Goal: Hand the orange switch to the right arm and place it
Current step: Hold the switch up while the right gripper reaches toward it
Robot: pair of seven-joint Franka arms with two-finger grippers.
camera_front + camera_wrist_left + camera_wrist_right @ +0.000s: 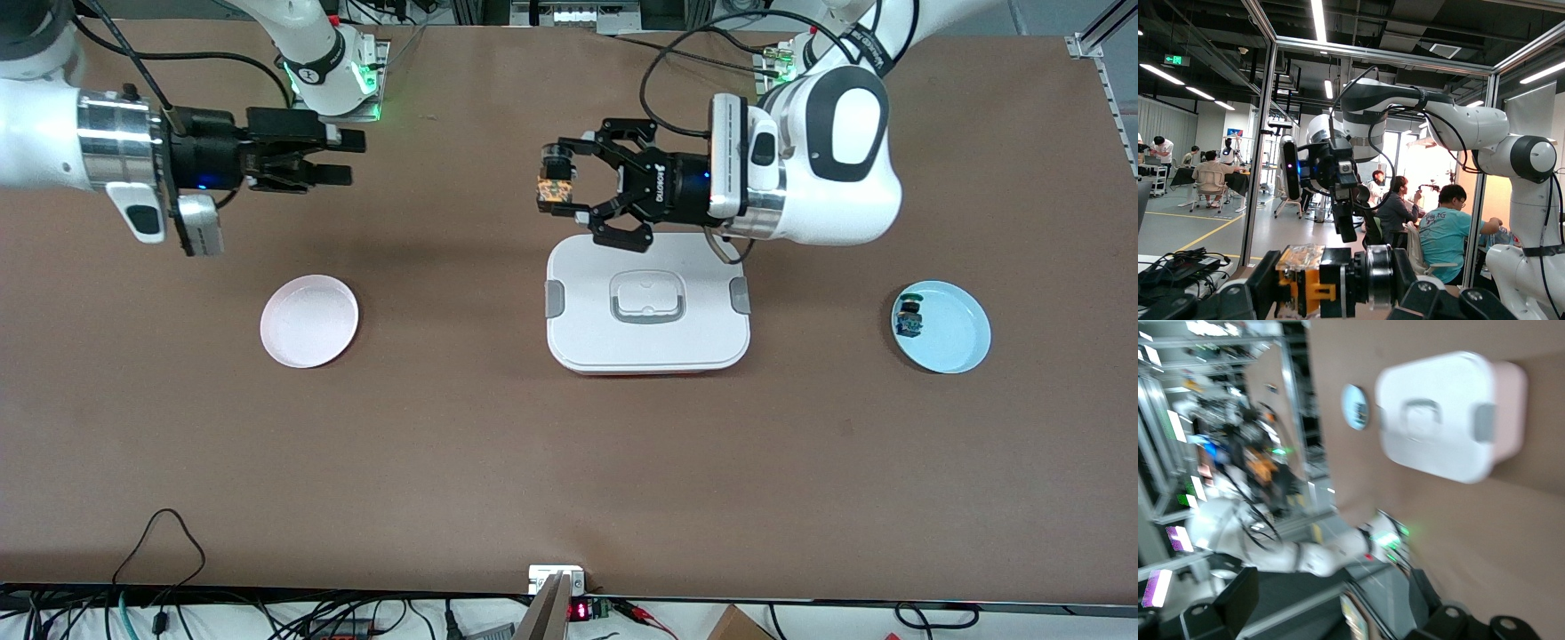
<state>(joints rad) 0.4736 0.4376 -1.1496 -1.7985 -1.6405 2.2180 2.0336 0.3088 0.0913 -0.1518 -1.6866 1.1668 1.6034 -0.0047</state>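
My left gripper point(564, 181) is shut on the orange switch point(553, 191) and holds it in the air over the table, just past the white box's edge nearest the robots. In the left wrist view the switch point(1308, 290) sits crosswise between the pads of that gripper point(1335, 283), with its dark round cap against one pad. My right gripper point(342, 157) is open and empty. It is in the air toward the right arm's end, pointing at the switch with a wide gap between. It also shows in the left wrist view point(1341, 200). The right wrist view is blurred and shows my right gripper point(1331, 597) empty.
A white lidded box point(647, 351) stands mid-table below the left gripper. A pink plate point(309, 321) lies toward the right arm's end. A blue plate point(956, 333) at the left arm's end holds a small green-capped blue switch point(909, 317).
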